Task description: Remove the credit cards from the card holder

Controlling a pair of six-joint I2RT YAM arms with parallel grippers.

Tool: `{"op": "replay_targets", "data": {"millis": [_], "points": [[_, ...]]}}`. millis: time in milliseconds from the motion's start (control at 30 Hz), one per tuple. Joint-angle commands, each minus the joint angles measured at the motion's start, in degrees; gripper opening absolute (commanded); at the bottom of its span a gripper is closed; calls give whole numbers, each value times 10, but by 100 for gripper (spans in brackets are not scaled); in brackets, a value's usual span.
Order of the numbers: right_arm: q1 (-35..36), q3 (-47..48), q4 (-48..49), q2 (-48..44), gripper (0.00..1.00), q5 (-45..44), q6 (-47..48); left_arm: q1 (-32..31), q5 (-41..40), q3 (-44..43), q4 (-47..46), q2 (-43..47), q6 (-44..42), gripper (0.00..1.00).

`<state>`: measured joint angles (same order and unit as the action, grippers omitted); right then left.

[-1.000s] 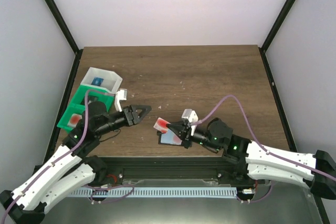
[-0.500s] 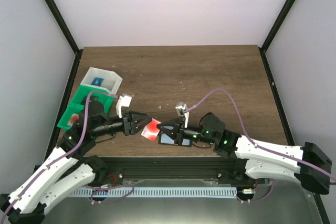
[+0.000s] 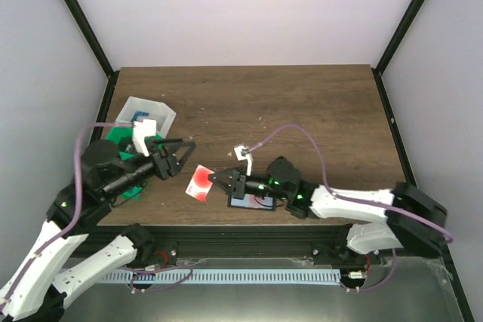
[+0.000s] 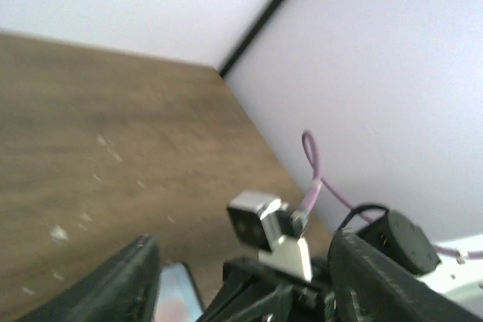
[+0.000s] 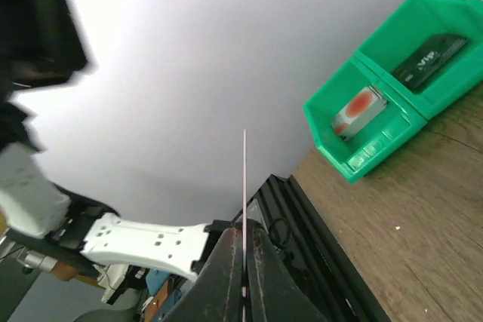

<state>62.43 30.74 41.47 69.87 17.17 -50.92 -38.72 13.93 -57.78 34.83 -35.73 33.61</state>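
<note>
Black card holder point(image 3: 251, 203) lies open on table near front edge, under R gripper point(image 3: 215, 179), which pinches a white/red credit card point(image 3: 199, 182). L gripper point(image 3: 179, 157) beyond, fingers spread, empty. Green bin point(image 5: 392, 145) far left.

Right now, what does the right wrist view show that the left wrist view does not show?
Only the right wrist view: the right gripper shut on a credit card seen edge-on, and the green bin with a red-spotted card in one compartment and a dark card in the next. Only the left wrist view: the open left gripper, the other arm's wrist camera and its purple cable. Both: the brown wooden table.
</note>
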Motion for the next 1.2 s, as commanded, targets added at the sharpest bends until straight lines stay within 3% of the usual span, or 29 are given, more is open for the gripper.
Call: {"op": "replay_targets", "data": {"millis": [0, 100, 200, 367, 567, 667, 933, 1167], "points": [[0, 96, 40, 104, 0, 16, -35, 1, -175, -103, 90, -11, -29, 69], [5, 155, 50, 185, 0, 2, -47, 1, -234, -169, 135, -28, -41, 74], [6, 195, 80, 243, 0, 9, -63, 1, -270, -194, 172, -40, -45, 72], [-9, 197, 96, 225, 0, -16, -76, 1, -221, -141, 187, -33, -4, 65], [-44, 132, 169, 178, 1, -31, -148, 1, -114, -30, 95, 1, 96, 63], [-51, 95, 224, 160, 0, -53, -179, 1, -112, 15, 52, 25, 166, 65], [-73, 76, 246, 135, 1, -73, -204, 1, -59, 134, -99, 70, 334, 65], [-76, 42, 270, 127, 0, -97, -243, 1, -79, 187, -145, 85, 380, 59]]}}
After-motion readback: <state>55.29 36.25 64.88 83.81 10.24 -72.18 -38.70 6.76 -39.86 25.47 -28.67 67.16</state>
